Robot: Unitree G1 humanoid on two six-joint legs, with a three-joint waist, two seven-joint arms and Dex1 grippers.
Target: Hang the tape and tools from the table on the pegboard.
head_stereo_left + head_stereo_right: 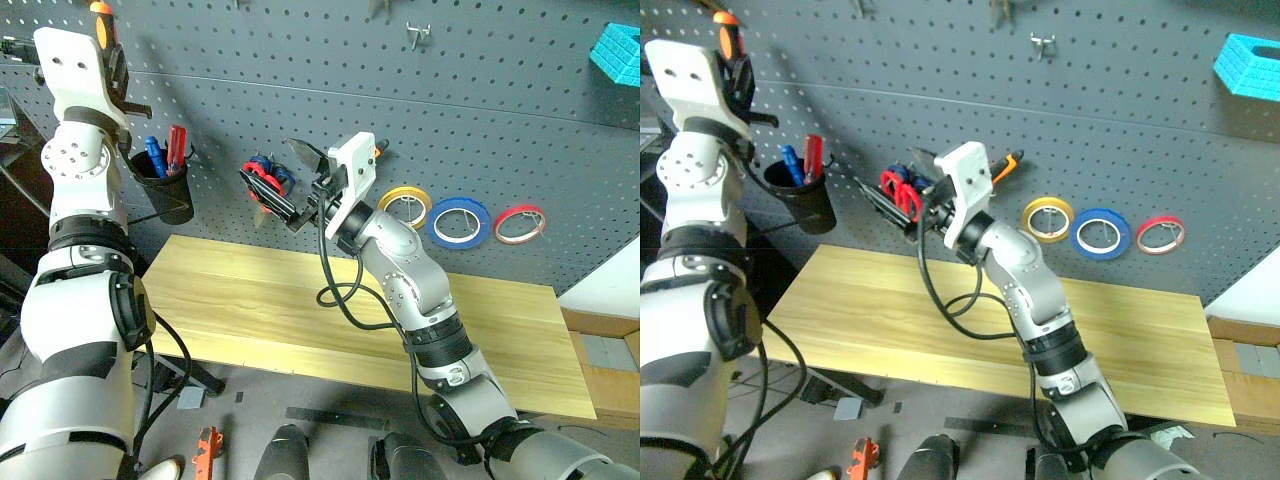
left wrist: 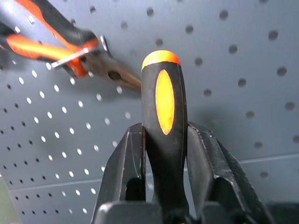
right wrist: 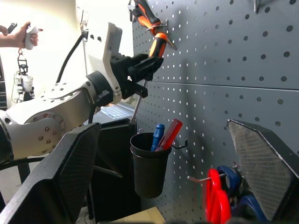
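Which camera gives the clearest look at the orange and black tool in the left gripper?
The left wrist view: the tool handle stands between the left gripper's fingers. The right wrist view shows it side-on, near hung pliers. The eye views show just its orange tip.

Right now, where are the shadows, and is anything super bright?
Left wrist view: the pliers throw a soft dark shadow on the pegboard just beneath them, and the orange-and-black handle darkens the board beside it. Right wrist view: the room beyond the pegboard's edge is glaringly bright, nearly white. Left eye view: the table is evenly lit, with no glare.
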